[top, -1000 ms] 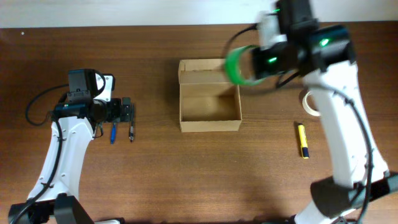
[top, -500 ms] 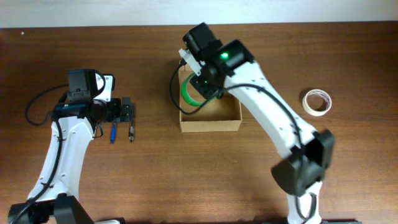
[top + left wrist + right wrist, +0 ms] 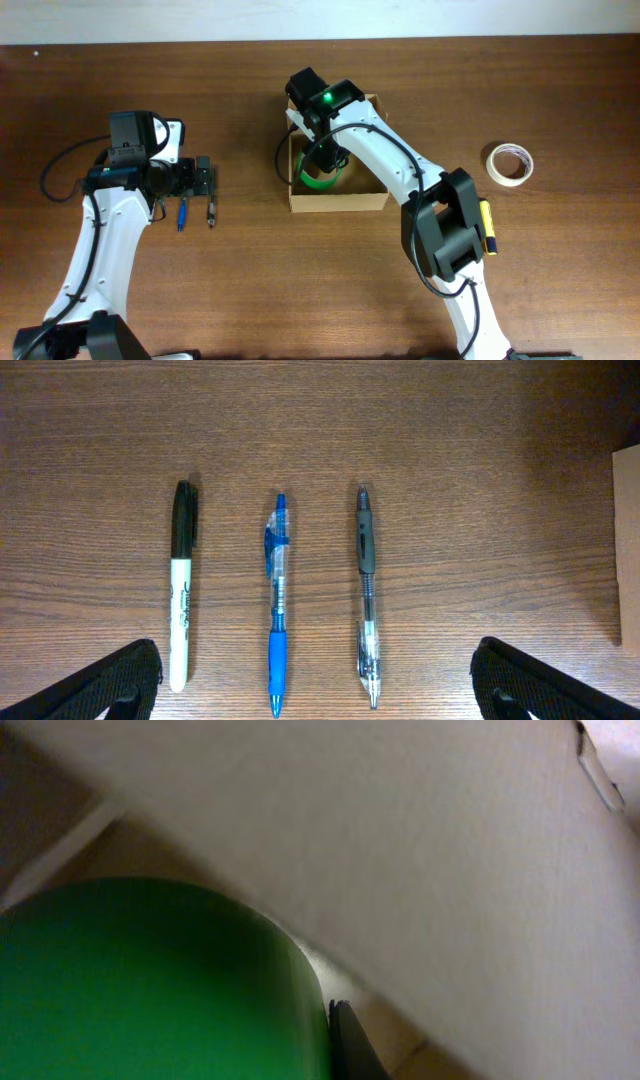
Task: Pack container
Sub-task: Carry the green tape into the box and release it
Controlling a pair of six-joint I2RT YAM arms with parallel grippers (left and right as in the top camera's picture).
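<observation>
The container, an open tan cardboard box [image 3: 340, 203], stands at the table's middle. My right gripper [image 3: 326, 160] reaches down into its left half, shut on a green tape roll [image 3: 318, 182] that sits low inside the box. In the right wrist view the green roll [image 3: 150, 990] fills the lower left, one dark finger [image 3: 346, 1045] lies against it, and the box wall [image 3: 400, 850] is close behind. My left gripper [image 3: 205, 180] is wide open and empty, hovering over the pens to the left of the box. The box's edge shows in the left wrist view [image 3: 629, 540].
A black-capped white marker [image 3: 181, 585], a blue pen [image 3: 277, 605] and a clear black-grip pen [image 3: 366, 595] lie side by side under the left gripper. A beige tape roll [image 3: 509, 163] and a yellow marker [image 3: 488, 226] lie right of the box.
My right arm swung left from beside the box, carrying the green tape roll, and lowered it into the box. The left arm has not moved.
</observation>
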